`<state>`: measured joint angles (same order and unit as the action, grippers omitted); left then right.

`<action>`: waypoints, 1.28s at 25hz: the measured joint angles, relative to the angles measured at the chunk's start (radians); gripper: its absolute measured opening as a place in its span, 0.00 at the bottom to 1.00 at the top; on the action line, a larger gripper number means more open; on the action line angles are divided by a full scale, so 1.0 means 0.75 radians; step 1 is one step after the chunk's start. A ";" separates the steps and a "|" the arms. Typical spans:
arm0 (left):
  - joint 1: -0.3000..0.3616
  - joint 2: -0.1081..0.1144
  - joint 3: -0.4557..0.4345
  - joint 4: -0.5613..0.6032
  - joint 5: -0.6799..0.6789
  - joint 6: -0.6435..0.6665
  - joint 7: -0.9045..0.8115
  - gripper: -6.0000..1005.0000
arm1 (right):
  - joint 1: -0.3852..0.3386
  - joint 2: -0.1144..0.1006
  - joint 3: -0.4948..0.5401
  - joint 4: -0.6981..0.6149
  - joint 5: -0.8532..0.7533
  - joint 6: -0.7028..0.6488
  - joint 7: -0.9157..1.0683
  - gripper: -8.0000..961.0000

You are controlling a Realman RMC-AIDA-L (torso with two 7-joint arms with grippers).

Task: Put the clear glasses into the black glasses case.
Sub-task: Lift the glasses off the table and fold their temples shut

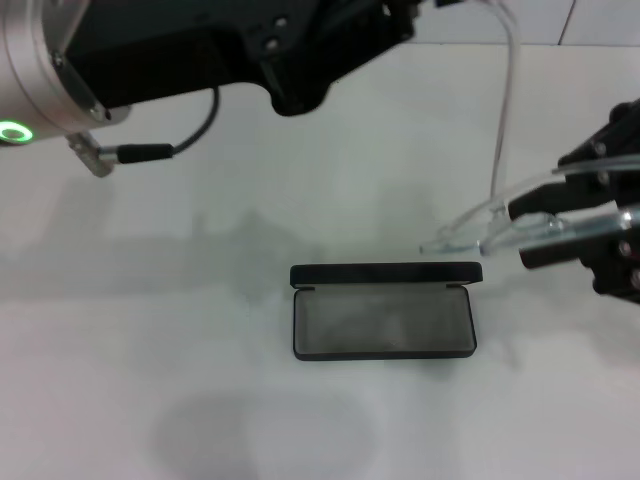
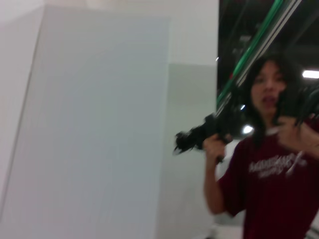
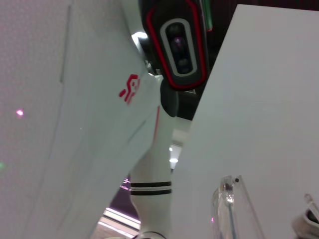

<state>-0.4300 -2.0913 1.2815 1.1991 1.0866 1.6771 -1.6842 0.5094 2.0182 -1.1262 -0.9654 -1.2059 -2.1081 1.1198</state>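
Clear glasses (image 1: 500, 215) sit at the right of the head view, lifted off the white table (image 1: 150, 380) and clenched in the right gripper (image 1: 575, 225), whose black fingers (image 1: 545, 205) close on one end of the frame near the right edge; the lens reaches left and downward toward the case, and one long clear arm rises to the top of the frame; in the right wrist view a clear end of the glasses (image 3: 227, 204) shows at the lower right against a white panel. Below and left of them, at lower centre of the head view, the black glasses case (image 1: 385, 322) lies open on the table, grey lining bare, lid standing along its far edge; the glasses are apart from it. Across the upper left, the left gripper (image 1: 300, 75) hangs well above the table; whether its fingers are released or clenched I cannot tell.
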 joint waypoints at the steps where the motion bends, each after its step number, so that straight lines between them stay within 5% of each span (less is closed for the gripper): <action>1: 0.002 0.000 0.022 0.002 -0.023 0.000 0.001 0.07 | 0.004 -0.001 0.004 0.012 0.000 0.007 -0.001 0.13; 20: 0.005 0.005 0.131 0.031 -0.054 0.021 -0.010 0.08 | 0.024 -0.008 0.064 0.083 0.001 0.026 -0.021 0.13; 32: 0.012 0.003 0.085 0.011 -0.038 0.008 0.024 0.08 | 0.037 -0.010 0.059 0.110 -0.002 0.017 -0.035 0.13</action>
<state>-0.4210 -2.0889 1.3450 1.2073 1.0583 1.6834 -1.6664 0.5368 2.0110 -1.0819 -0.8830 -1.2072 -2.0957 1.0933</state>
